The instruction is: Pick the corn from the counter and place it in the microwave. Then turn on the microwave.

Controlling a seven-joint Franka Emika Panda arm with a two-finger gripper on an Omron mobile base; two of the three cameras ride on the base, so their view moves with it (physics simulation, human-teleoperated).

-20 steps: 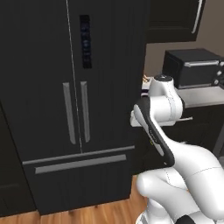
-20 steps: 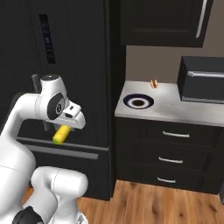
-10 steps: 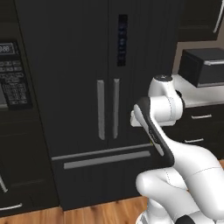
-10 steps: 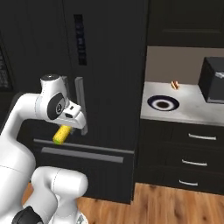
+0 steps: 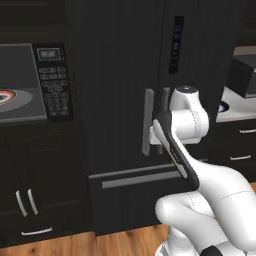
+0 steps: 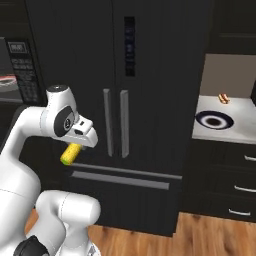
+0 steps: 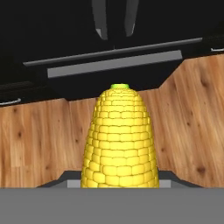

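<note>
A tall black fridge stood straight ahead of the robot, with the microwave open to its left, red-ringed plate showing, and the counter off to the right. The jaws were clamped on the corn, held low before the fridge, green tip pointing down toward the wooden floor.

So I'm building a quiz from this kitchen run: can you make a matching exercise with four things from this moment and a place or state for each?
Things:
1. corn
2. microwave
3. dark-rimmed plate
4. fridge

Places or states:
A. resting on the counter at right
B. door open, turntable plate showing inside
C. held in the shut gripper
D. straight ahead of the base, doors closed

Pairs: 1-C, 2-B, 3-A, 4-D
</note>
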